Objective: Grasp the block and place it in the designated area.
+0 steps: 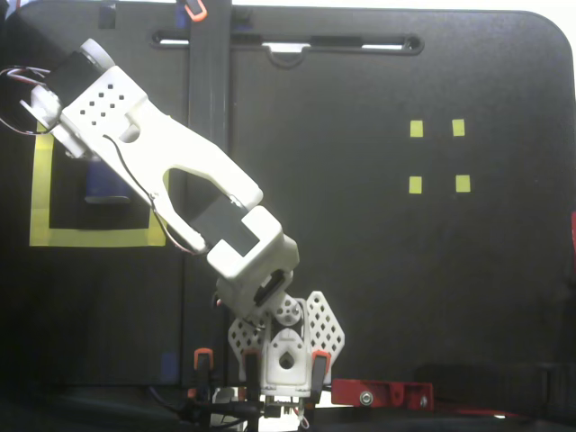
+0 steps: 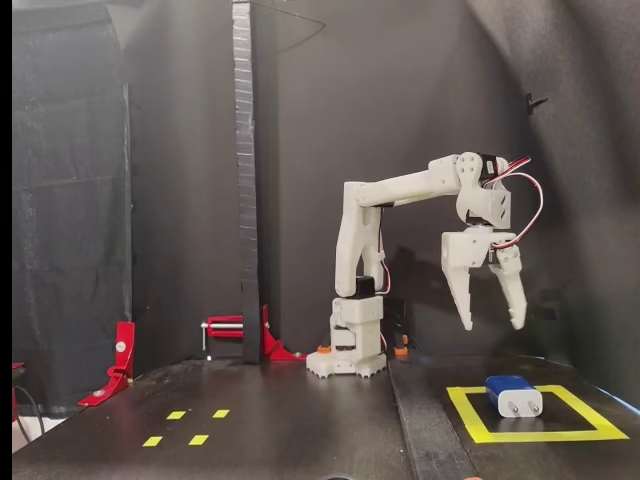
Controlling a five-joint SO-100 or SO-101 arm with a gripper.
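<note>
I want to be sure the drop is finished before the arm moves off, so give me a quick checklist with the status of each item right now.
1. Small dark blue plug-like block lies inside the large yellow-tape square on the table: ok.
2. Block within the tape border in the top-down fixed view: looks ok, though the white arm hides part of it.
3. White two-finger gripper free of the block, hanging above it with air between: ok.
4. Gripper empty, fingers apart: ok.
5. Block at rest, lying flat with its prongs toward the camera in the side fixed view: ok.
6. Four small yellow tape squares bare of objects: ok.
</note>
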